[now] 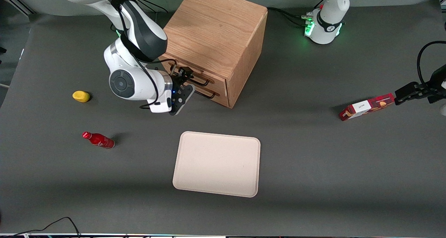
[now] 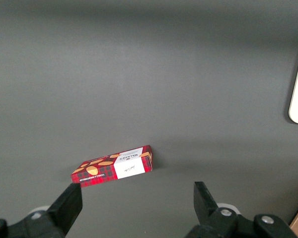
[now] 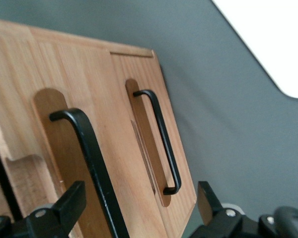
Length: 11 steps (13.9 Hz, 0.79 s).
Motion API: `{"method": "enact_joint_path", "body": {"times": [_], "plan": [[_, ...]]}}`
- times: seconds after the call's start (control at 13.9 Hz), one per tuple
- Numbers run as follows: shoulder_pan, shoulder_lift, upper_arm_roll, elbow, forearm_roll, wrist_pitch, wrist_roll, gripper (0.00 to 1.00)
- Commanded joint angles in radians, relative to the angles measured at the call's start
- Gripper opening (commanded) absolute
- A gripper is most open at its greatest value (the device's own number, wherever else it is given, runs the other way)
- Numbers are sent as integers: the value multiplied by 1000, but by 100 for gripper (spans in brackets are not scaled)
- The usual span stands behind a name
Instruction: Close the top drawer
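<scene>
The wooden box cabinet [image 1: 212, 25] stands at the back of the table. Its top drawer [image 1: 217, 83] is light oak with a thin black wire handle [image 1: 200, 80]; it looks pushed almost fully in. The lower drawer [image 1: 220, 96] with a like handle sits beneath it. My right gripper [image 1: 186, 76] is open, right in front of the top drawer's front. In the right wrist view the gripper [image 3: 139, 210] straddles the top drawer's handle [image 3: 89, 158], with one finger [image 3: 74, 198] on either side of it. The top drawer [image 3: 79, 64] and lower drawer [image 3: 139, 69] both show there.
A cream tray [image 1: 216, 163] lies nearer the front camera than the cabinet. A red bottle [image 1: 98, 139] and a yellow object [image 1: 81, 96] lie toward the working arm's end. A red cookie box [image 1: 366, 107] lies toward the parked arm's end, also in the left wrist view [image 2: 114, 168].
</scene>
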Motion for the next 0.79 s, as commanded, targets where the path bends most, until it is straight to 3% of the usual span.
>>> {"method": "enact_joint_path", "body": {"times": [0.0,0.14,0.43,0.72], "plan": [[-12,-12,-6,50,-38,-10,49,100],[-21,-14,-15,96,-83,-15,90,100],[-52,-61,-20,151,-216,-13,341,100],[-55,-137,-95,183,-424,-41,567,100]]}}
